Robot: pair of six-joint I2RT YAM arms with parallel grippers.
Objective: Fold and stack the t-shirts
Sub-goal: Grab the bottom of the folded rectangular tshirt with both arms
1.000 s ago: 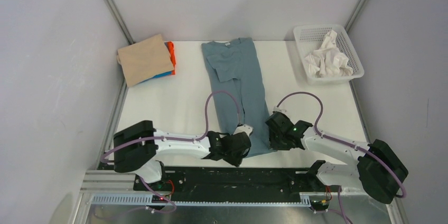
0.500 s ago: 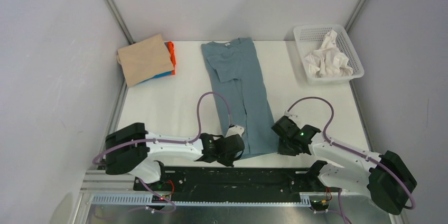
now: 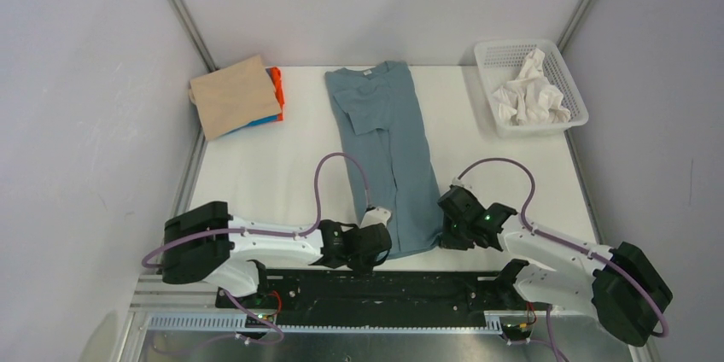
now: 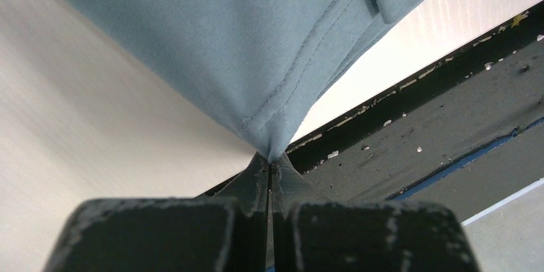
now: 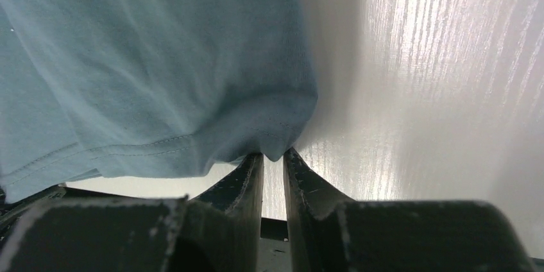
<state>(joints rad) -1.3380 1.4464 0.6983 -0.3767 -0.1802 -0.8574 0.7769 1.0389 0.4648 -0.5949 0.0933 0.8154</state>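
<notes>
At the near hem corners of the blue-grey shirt (image 3: 384, 144), the left jaws are clamped on cloth and the right jaws are still part open around it at the near edge of the desk (image 3: 273, 176); the shirt lies lengthwise mid-desk, folded shirts (image 3: 232, 96) stacked far left, a basket (image 3: 512, 43) far right.

The folded t-shirt (image 3: 388, 144) lies between the folded stack (image 3: 235, 96), left, and the basket (image 3: 505, 55), right.

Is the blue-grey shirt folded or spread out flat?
Folded lengthwise: the blue-grey shirt lies as a narrow strip, sides turned inward.
</notes>
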